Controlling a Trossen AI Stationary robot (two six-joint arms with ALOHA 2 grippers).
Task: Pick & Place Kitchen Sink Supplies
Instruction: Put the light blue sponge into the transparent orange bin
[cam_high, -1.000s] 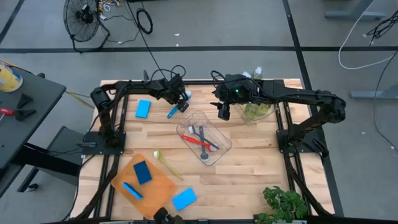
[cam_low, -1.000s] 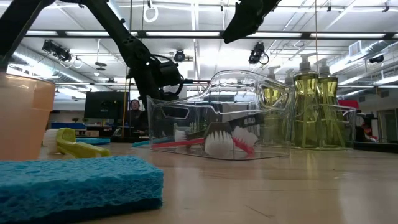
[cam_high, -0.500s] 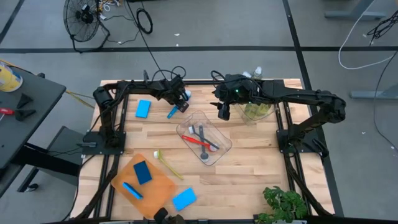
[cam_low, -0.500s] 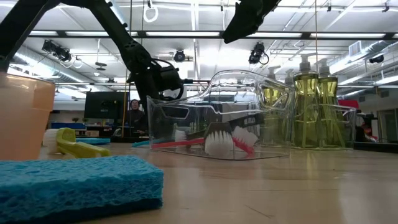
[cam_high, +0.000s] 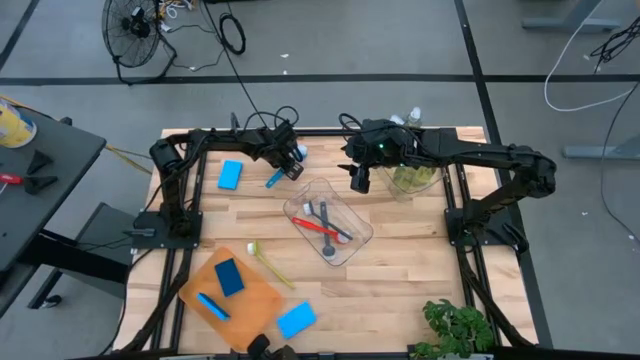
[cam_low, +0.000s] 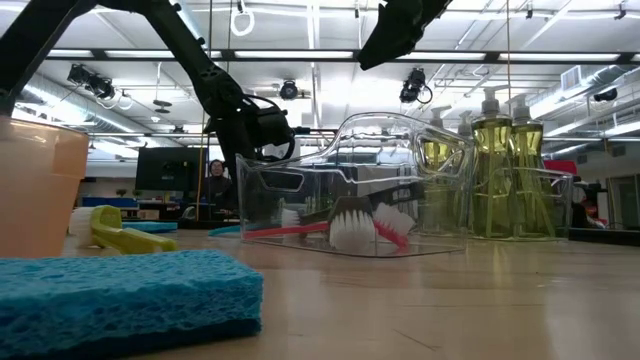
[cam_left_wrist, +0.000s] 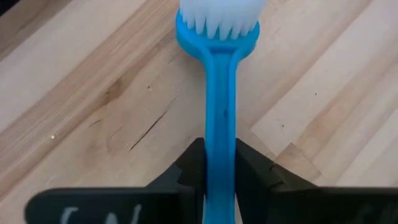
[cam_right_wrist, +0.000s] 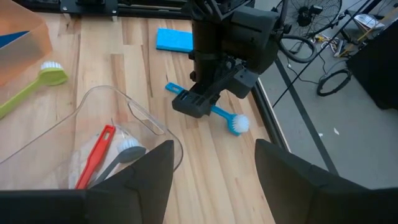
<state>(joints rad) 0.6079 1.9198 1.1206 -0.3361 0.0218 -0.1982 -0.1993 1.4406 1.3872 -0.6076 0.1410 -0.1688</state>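
The right gripper (cam_right_wrist: 211, 180) hangs above the wooden table (cam_right_wrist: 205, 162) with its two dark fingers (cam_right_wrist: 146, 171) spread apart and nothing between them. Beyond them the left gripper (cam_right_wrist: 198, 102) stands over a blue brush (cam_right_wrist: 221, 115) lying on the wood (its white bristle head points toward the table edge). A clear tub (cam_right_wrist: 124, 134) holds a red brush (cam_right_wrist: 96, 155) and a grey brush (cam_right_wrist: 121, 155), a yellow-green brush (cam_right_wrist: 34, 87) lies beside it, and a blue sponge (cam_right_wrist: 174, 40) sits farther off.

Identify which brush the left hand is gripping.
The blue brush beside the clear tub, clamped in the left hand; red and grey lie inside it.
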